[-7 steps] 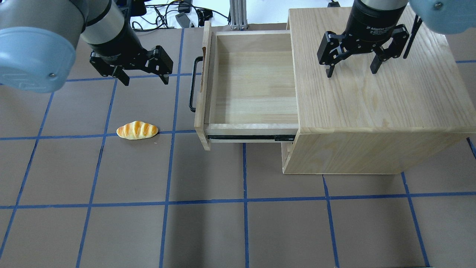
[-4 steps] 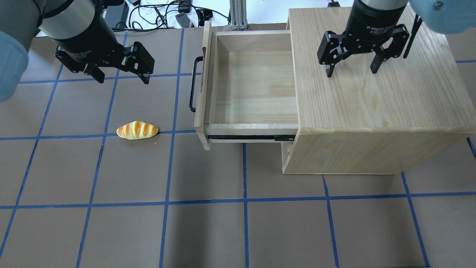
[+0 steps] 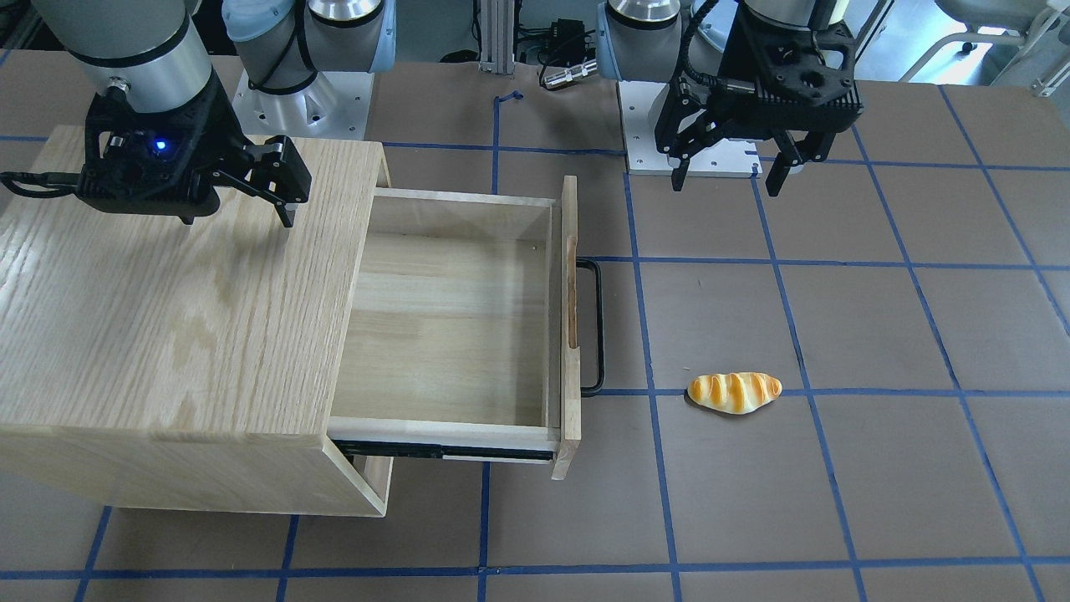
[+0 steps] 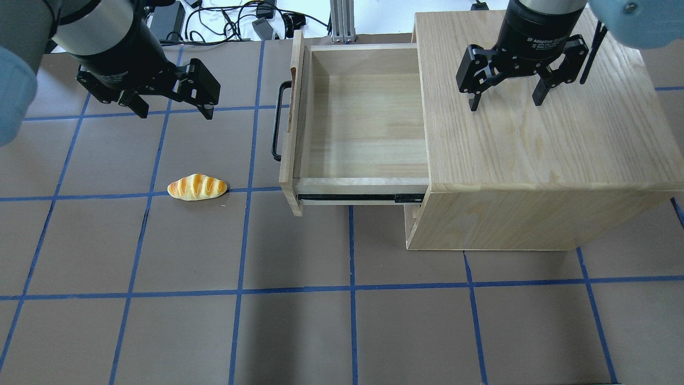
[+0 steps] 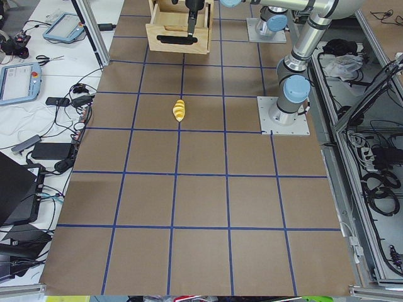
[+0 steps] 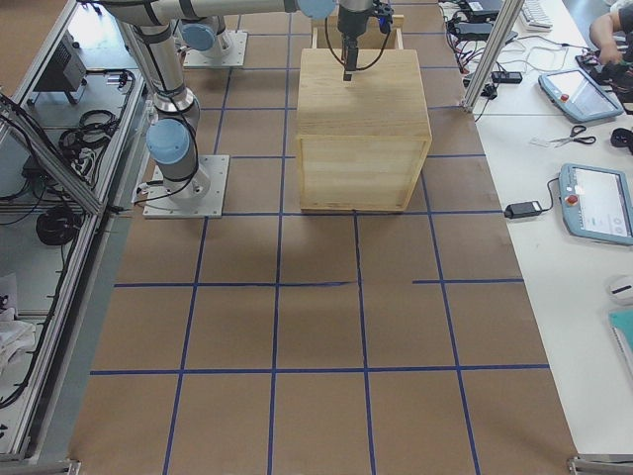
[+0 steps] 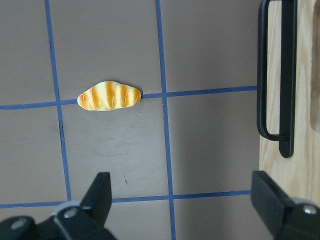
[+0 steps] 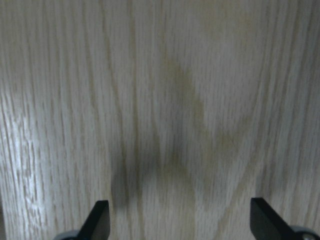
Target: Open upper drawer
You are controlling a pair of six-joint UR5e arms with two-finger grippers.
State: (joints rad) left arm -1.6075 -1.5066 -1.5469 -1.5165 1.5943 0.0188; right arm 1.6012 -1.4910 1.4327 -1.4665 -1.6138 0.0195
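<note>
The upper drawer (image 4: pixel 293 160) is pulled far out of the oak cabinet (image 4: pixel 534 139). Its inside is bare, and its black bar handle (image 4: pixel 274 120) faces the left side of the table. It also shows in the front-facing view (image 3: pixel 571 418), with the handle (image 3: pixel 597 326) there too. My left gripper (image 4: pixel 175 114) is open and empty, hovering over the table left of the handle and apart from it. In the left wrist view the handle (image 7: pixel 261 75) is at the right edge. My right gripper (image 4: pixel 505 104) is open and empty above the cabinet top (image 8: pixel 160 100).
A toy bread loaf (image 4: pixel 197 187) lies on the brown mat left of the drawer front, also seen in the left wrist view (image 7: pixel 110 96). Blue tape lines grid the table. Cables and a metal post sit at the far edge behind the drawer.
My left gripper has moved left, away from the drawer handle, most of it in the first half second. The drawer, the bread and the right gripper have not moved.
</note>
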